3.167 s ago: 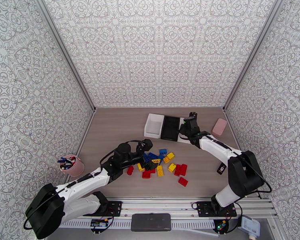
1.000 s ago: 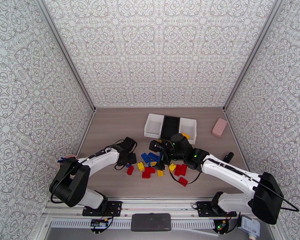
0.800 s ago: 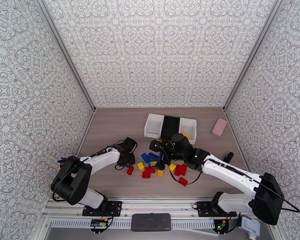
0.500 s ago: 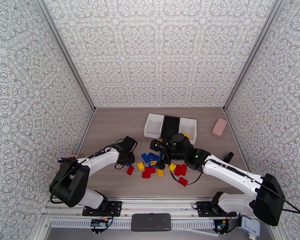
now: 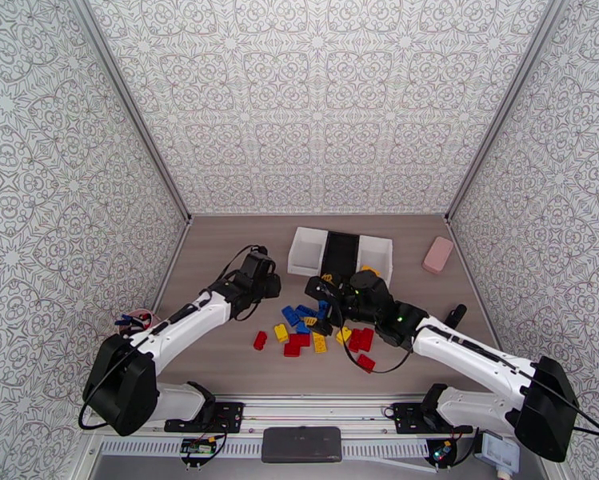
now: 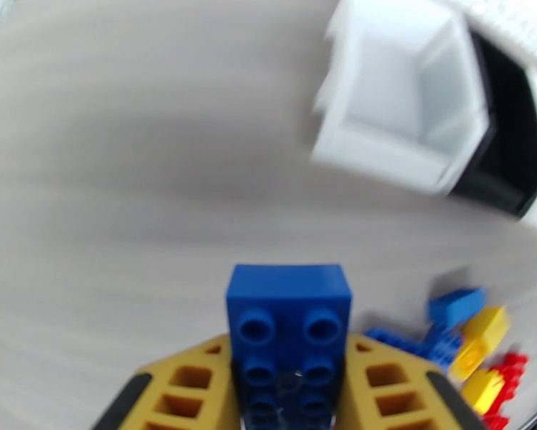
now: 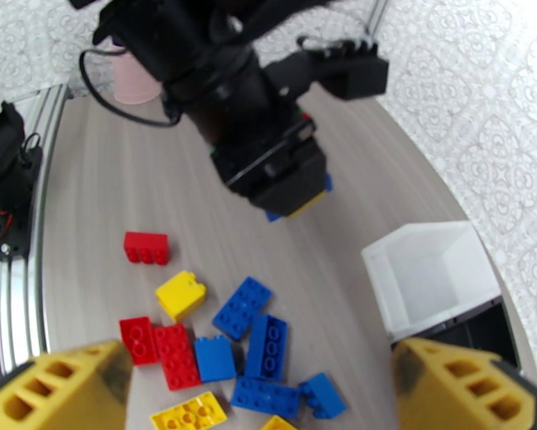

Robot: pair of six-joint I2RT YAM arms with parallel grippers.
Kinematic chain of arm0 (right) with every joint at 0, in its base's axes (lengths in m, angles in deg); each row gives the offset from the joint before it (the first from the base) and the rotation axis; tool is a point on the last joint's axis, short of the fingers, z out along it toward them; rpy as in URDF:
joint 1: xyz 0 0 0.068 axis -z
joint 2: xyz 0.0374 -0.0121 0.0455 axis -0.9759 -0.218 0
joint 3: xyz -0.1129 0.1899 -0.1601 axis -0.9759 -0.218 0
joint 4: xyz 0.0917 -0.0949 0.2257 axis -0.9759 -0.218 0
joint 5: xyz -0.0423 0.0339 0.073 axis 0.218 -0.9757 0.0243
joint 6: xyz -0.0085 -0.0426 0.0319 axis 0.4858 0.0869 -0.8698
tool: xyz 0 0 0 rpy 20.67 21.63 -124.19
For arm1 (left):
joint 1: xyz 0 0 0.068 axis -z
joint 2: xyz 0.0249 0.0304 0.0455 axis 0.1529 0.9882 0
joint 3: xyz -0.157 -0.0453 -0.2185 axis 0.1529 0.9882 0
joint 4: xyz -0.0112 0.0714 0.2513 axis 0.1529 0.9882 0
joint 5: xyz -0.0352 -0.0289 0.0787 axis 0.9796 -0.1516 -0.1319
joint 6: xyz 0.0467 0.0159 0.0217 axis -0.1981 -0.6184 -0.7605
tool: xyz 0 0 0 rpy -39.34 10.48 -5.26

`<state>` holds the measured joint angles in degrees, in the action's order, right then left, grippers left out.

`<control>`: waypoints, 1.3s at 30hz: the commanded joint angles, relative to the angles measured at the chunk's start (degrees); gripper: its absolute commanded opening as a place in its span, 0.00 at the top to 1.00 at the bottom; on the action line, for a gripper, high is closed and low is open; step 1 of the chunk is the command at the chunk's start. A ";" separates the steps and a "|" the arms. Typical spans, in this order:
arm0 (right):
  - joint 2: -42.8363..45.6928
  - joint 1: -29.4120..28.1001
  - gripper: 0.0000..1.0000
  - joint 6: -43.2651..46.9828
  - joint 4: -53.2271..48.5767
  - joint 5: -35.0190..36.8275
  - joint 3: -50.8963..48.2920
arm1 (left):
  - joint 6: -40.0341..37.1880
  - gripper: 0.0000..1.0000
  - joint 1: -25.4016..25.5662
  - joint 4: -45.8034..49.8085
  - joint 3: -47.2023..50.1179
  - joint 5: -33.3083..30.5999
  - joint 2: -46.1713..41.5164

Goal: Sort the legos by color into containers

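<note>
The left gripper (image 6: 290, 395) is clamped narrow on a blue brick (image 6: 290, 317) at the bottom centre of the left wrist view. The brick's studs face the camera, and its far end sticks out past the yellow fingers (image 6: 186, 381). In the top view this gripper sits left of centre, over bare table (image 5: 219, 258), near the lower left corner of the bins (image 5: 303, 267).

The bins stand just above the middle of the top view, three joined in a row: white, black, white. A yellow bit shows at the right white bin's near rim, behind the right arm; whether it lies inside I cannot tell.

The right gripper (image 7: 261, 395) is spread wide, its fingers at the two bottom corners of the right wrist view, with loose bricks (image 5: 311, 326) between and beyond them. In the top view it hangs just below the black bin, at the upper edge of the pile.

The pile of red, blue and yellow bricks lies at the centre of the top view, between the two arms. One red brick (image 5: 260, 340) lies apart at its left, another (image 5: 365, 362) at its lower right.

A pink block (image 5: 438, 254) lies right of the bins. A pink cup (image 5: 139, 320) stands at the left, partly behind the left arm.
</note>
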<state>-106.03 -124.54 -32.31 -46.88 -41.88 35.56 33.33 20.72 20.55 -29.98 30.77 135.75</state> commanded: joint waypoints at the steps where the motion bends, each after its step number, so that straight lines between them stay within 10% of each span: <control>1: 1.47 0.70 0.00 -1.74 2.29 4.35 -1.41 | -6.06 0.78 0.78 -11.35 -3.95 -0.85 3.42; 28: 3.53 4.60 0.00 -10.06 7.07 10.09 -5.37 | -10.30 0.74 0.20 -18.07 -31.62 2.23 39.16; 39: 6.78 6.06 0.00 -17.34 3.47 16.52 -4.66 | -12.13 0.32 1.76 -19.07 -24.54 1.54 27.95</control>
<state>-100.54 -119.23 -45.90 -41.19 -28.37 31.02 22.34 21.62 2.06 -56.73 32.56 170.09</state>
